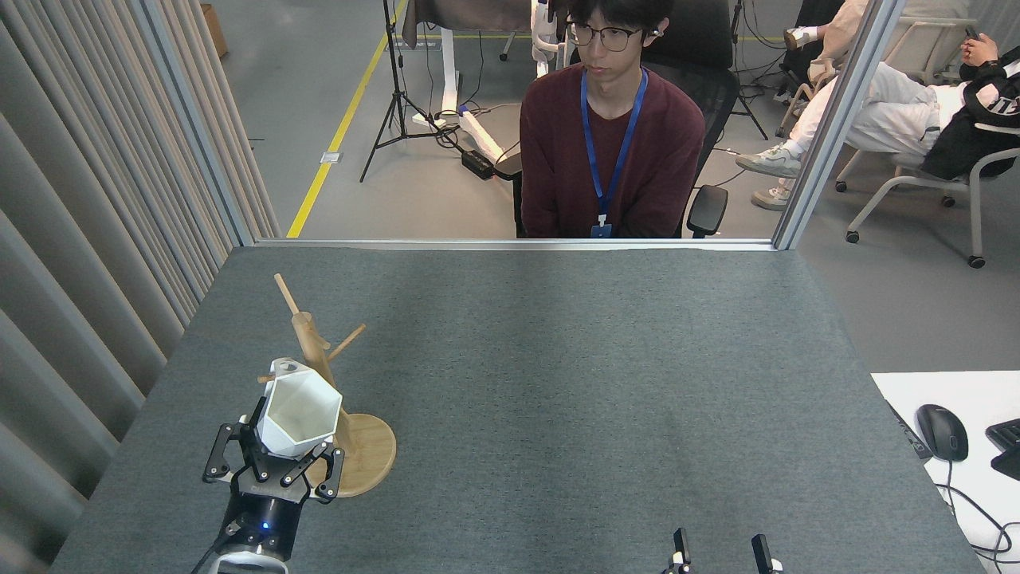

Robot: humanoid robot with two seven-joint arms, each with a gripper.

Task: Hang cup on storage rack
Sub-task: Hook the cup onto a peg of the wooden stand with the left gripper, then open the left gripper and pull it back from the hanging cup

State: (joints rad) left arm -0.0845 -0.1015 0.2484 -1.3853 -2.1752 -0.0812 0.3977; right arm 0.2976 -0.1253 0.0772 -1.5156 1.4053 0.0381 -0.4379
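Pinching the cup (299,412) by its sides, your left gripper (275,462) holds rigid, breakable ceramic; handle faces away toward storage rack (323,367).

Grey floor (319,96), yellow line (335,135), beige curtain (88,223).
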